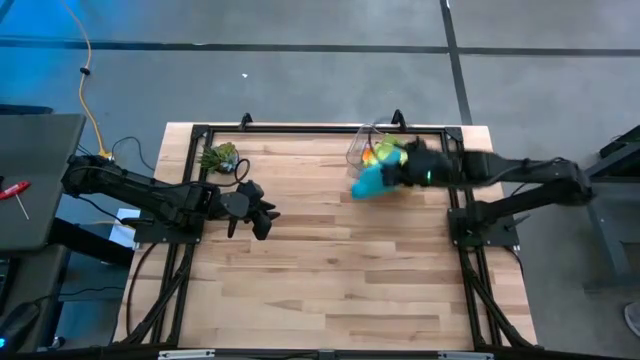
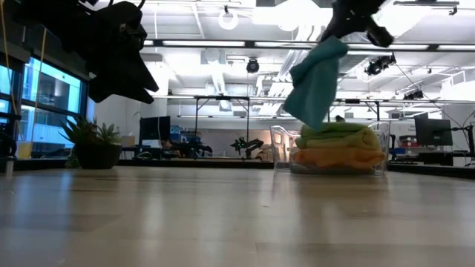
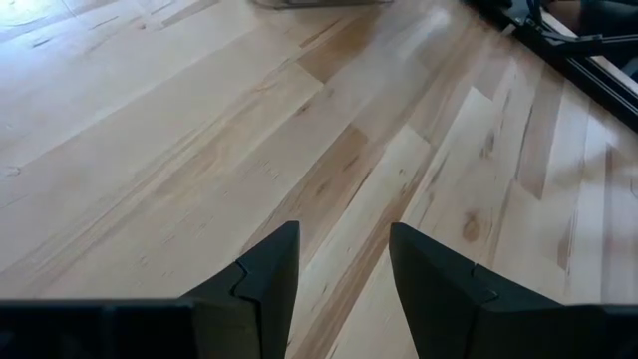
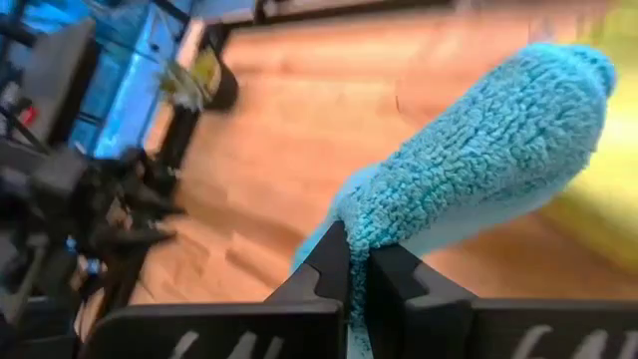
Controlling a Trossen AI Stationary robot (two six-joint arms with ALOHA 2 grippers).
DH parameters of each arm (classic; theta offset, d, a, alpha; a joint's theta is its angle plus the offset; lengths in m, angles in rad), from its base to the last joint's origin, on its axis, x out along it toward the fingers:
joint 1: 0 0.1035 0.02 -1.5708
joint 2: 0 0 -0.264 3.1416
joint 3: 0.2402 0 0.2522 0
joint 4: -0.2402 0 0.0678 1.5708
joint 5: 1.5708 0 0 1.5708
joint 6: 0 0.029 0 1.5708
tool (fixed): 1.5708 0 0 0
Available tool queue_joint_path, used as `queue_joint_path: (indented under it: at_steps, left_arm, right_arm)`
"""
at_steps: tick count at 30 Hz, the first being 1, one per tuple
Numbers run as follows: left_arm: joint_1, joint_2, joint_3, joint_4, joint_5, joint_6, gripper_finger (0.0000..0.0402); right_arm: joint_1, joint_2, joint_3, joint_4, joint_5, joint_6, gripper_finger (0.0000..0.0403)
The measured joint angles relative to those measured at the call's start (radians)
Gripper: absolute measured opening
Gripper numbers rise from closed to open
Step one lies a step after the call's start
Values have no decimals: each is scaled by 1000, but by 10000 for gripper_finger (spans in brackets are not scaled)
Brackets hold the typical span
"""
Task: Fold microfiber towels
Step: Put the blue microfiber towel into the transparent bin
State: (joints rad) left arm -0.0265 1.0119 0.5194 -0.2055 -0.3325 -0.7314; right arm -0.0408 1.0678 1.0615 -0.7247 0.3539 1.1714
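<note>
A teal towel [image 1: 369,181] hangs in the air at the far right of the table, with my right gripper [image 4: 357,261] shut on it; the low view shows the teal towel [image 2: 315,83] dangling above a clear bin [image 2: 282,152]. In the bin lie folded towels: lime green [image 2: 338,130], yellow [image 2: 338,143] and orange [image 2: 338,157]. My left gripper [image 3: 344,264] stands open over bare wood at the table's left, in the high view [image 1: 262,214], with nothing between its fingers. My right gripper pinches a bunched part of the teal towel [image 4: 351,231] between its two fingers. The fingers slant down from the table's right. The towel is lifted clear and hangs slack below the fingers, above the bin.
A small potted plant [image 1: 220,158] stands at the far left of the table. Black frame rails [image 1: 320,130] run along the far, left and right sides. Bare wood [image 1: 340,270] stretches across the middle and near part of the table.
</note>
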Motion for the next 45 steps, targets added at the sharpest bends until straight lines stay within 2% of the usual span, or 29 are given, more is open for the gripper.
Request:
queue_joint_path:
  at_steps: [8,14,19,24,34,41,45]
  left_arm:
    - [0,0,0,2,0,1,147]
    - [0,0,0,2,4,1,147]
    - [0,0,0,2,5,1,147]
    - [0,0,0,2,7,1,147]
    - [0,0,0,2,8,-2,147]
    - [0,0,0,2,8,-17,147]
    - [0,0,0,2,8,-17,147]
  right_arm:
    - [-381,-1,100,24,-172,-253,0]
    - [-555,-1,103,146,-300,-317,0]
    - [-561,-1,103,65,-307,-338,0]
    - [-549,14,89,-192,-199,-336,0]
    - [-548,5,-212,-10,-369,-208,0]
    - [-548,5,-234,-38,-340,-181,0]
    - [-548,5,-197,62,-339,-155,0]
